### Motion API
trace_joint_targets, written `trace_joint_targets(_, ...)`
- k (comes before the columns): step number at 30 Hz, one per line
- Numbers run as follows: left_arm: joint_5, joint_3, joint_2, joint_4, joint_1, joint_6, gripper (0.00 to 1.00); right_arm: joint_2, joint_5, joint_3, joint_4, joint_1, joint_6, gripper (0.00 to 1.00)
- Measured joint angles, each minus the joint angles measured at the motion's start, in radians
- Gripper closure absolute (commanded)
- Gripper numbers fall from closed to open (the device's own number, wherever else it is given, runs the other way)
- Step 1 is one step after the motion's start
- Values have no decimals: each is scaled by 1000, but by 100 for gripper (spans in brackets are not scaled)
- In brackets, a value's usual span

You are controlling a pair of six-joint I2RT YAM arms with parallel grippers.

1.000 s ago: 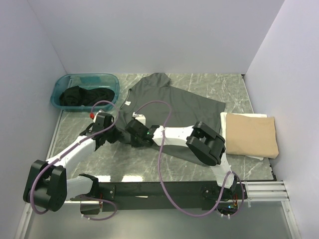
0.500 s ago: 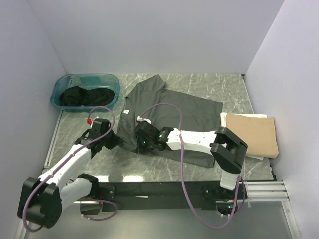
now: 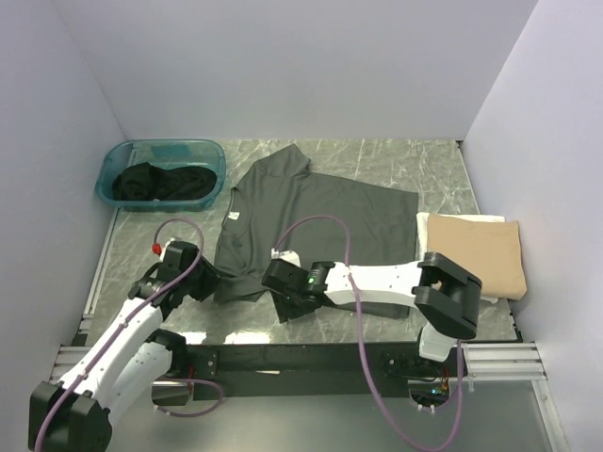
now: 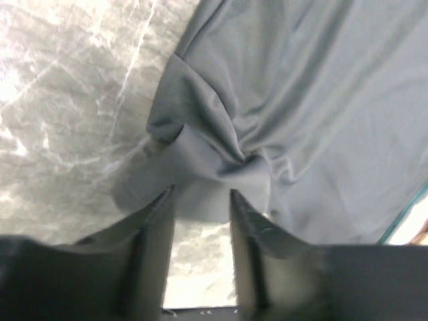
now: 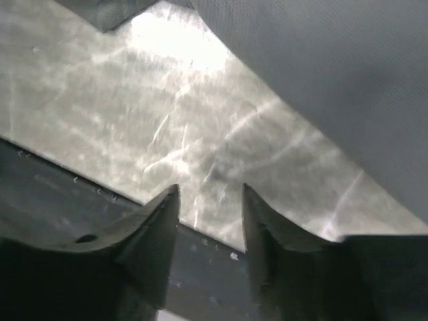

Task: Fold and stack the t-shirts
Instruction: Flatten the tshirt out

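Observation:
The dark grey-olive t-shirt (image 3: 325, 217) lies spread across the middle of the marble table (image 3: 396, 160), its white neck label (image 3: 231, 216) at the left. My left gripper (image 3: 211, 281) stands open at the shirt's near-left edge. In the left wrist view that gripper (image 4: 200, 197) has bunched cloth (image 4: 214, 147) right at its fingertips and bare marble between the fingers. My right gripper (image 3: 285, 303) is open over bare marble at the shirt's near hem; in the right wrist view this gripper (image 5: 210, 190) holds nothing and the shirt (image 5: 334, 67) lies beyond it. A folded tan t-shirt (image 3: 476, 254) rests at the right.
A teal plastic tub (image 3: 203, 155) at the back left holds black t-shirts (image 3: 151, 181). White walls close in the table on three sides. The dark front rail (image 5: 80, 200) runs just under my right gripper.
Both grippers moved toward the near edge, pulling the dark shirt with them, then opened and let go of the cloth.

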Motion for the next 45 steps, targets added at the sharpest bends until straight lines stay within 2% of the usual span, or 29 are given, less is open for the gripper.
trace_joint_targets(1,0,0,-18,-13,0,-5,47,-18,0,-3,-12,3,-4,45)
trace_joint_targets(2,-2,0,-32,-26,0,-8,29,-35,0,-6,-19,3,-7,40)
trace_joint_targets(3,-4,0,-50,-45,0,-7,19,-51,1,-6,-24,3,-9,39)
trace_joint_targets(5,-14,6,-86,-84,0,-21,2,-80,3,-6,-26,3,-14,38)
trace_joint_targets(6,-21,14,-109,-105,0,-24,0,-90,6,-6,-26,2,-17,38)
trace_joint_targets(13,-38,68,-173,-139,0,-26,1,-100,24,3,-30,-25,-40,37)
trace_joint_targets(22,41,29,-92,-72,-27,-14,1,-99,24,-23,11,-100,-94,38)
trace_joint_targets(28,43,27,-55,-42,-87,-13,0,-42,26,-26,59,-101,-219,39)
trace_joint_targets(32,43,27,-43,-25,-104,-13,1,29,39,-6,77,-114,-282,43)
trace_joint_targets(35,44,27,-42,-14,-112,-12,1,71,50,15,90,-141,-299,56)
trace_joint_targets(41,43,27,-39,-1,-150,-4,1,71,54,35,120,-209,-291,56)
trace_joint_targets(45,42,29,3,25,-213,-2,1,72,49,56,127,-246,-259,56)
